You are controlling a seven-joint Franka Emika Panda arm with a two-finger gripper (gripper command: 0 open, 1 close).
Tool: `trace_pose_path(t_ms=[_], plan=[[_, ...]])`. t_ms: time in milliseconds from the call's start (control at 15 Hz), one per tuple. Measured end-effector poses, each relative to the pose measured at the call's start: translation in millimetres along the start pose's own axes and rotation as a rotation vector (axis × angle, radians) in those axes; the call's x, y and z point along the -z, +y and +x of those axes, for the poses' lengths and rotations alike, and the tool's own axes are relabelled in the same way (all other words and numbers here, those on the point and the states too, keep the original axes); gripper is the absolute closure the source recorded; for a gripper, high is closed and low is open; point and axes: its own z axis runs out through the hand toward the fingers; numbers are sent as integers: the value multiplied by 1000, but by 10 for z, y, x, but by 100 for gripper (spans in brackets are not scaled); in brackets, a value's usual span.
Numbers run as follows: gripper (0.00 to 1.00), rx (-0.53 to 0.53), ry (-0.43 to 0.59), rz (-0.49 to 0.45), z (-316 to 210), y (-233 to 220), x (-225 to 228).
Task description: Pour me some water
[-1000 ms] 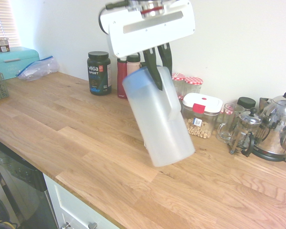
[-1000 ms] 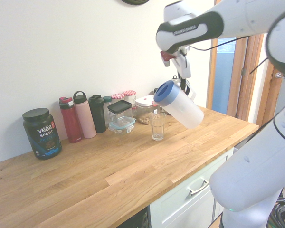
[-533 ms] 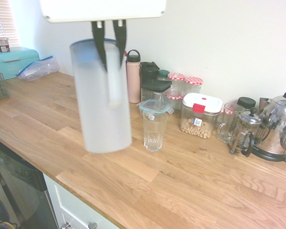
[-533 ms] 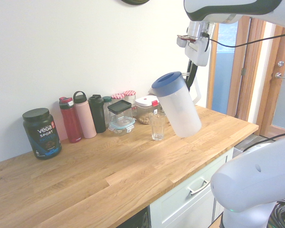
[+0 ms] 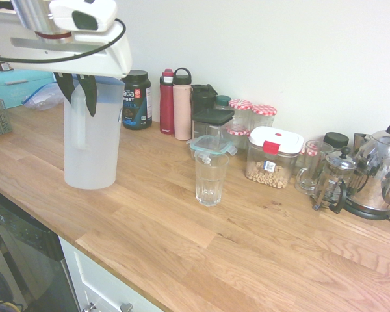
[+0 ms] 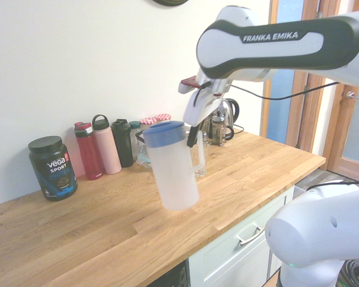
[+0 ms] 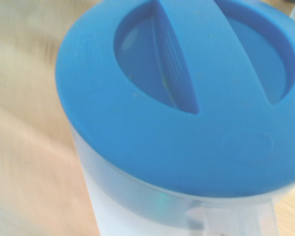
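The claw [image 5: 81, 88] is clamped on the jug [image 5: 91, 140] by its handle, well clear of the glass [image 5: 210, 179]. Keep it upright and lower it gently onto the bench [image 5: 260, 253].

Pale oak-plank worktop [image 5: 247, 260] along a white wall. Clear ribbed drinking glass [image 5: 210, 179] stands mid-counter. At the wall: black Vega tub [image 5: 137, 99], red bottle [image 5: 166, 102], pink bottle [image 5: 182, 104], checked-lid jars [image 5: 262, 117], white-lidded food box [image 5: 273, 157], glass mug [image 5: 310, 167], French press [image 5: 333, 181], steel kettle [image 5: 379, 173]
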Motion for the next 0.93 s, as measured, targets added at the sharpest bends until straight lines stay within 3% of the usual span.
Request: trace_pose_path(t_ms=[200, 400, 667, 933], plan=[[100, -87, 126, 31, -245, -523, -219], [100, -92, 270, 10, -553, -917, -542], [100, -87, 296, -33, -643, -1136, -862], [100, -121, 281, -49, -407, -1312, -1121]])
